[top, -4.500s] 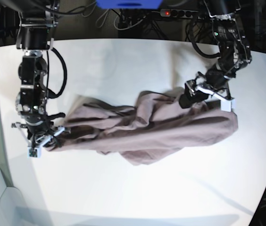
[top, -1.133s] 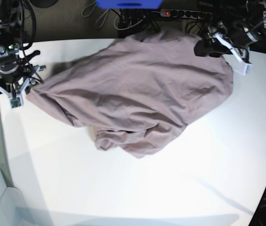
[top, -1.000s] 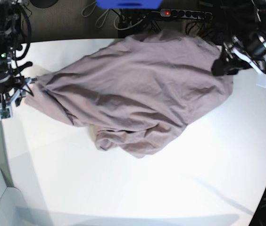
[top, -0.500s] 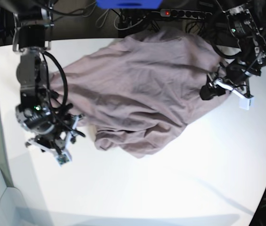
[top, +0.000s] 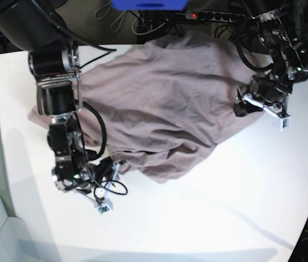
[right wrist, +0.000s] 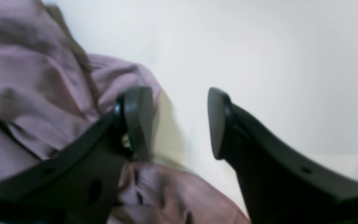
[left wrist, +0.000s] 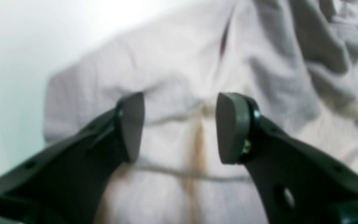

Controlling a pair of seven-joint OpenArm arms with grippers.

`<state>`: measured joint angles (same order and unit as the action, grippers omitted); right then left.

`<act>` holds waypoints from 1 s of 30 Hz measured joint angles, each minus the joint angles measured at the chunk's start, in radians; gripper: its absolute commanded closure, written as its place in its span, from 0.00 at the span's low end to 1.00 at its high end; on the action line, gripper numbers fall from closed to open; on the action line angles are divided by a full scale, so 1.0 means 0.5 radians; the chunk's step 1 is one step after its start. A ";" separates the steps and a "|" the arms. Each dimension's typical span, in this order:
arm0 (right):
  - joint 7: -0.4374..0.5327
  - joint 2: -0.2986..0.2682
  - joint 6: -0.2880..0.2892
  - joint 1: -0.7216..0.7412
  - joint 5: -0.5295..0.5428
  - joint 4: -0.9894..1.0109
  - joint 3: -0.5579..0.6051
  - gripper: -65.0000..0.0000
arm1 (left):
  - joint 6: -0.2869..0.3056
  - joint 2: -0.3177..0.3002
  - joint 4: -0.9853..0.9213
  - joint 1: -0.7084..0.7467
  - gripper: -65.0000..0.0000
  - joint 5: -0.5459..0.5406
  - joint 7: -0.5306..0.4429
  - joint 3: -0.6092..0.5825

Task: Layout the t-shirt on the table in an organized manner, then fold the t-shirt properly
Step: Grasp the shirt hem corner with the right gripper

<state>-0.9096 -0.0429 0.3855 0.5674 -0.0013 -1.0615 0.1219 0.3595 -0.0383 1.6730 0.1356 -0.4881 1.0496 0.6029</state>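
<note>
T-shirt [top: 165, 103] rumpled on table [top: 208, 218]; power strip [top: 214, 15] behind.

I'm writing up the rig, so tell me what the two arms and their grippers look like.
Both arms are black, jointed, with loose black cables looped alongside. The left gripper and right gripper each have two black curved fingers ending in flat grey pads. A small white block sits by each gripper in the base view.
</note>
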 measured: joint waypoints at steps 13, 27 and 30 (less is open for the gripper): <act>0.407 0.042 -0.003 0.017 -0.018 0.468 0.005 0.55 | 0.007 -0.021 -0.299 -0.027 0.45 0.003 -0.114 0.004; 0.435 -0.022 -0.005 0.022 -0.007 0.418 -0.008 1.00 | 0.034 -0.036 -0.410 -0.002 0.45 -0.067 -0.279 0.008; 0.425 -0.029 -0.009 -0.011 -0.020 0.156 -0.017 1.00 | 0.055 -0.062 -0.478 -0.005 0.45 -0.106 -0.356 0.005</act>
<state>-0.6971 -0.0574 0.3809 0.5621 -0.0113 -0.9836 0.1135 0.3870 -0.0692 1.4342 0.1329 -0.5411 0.8715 0.6056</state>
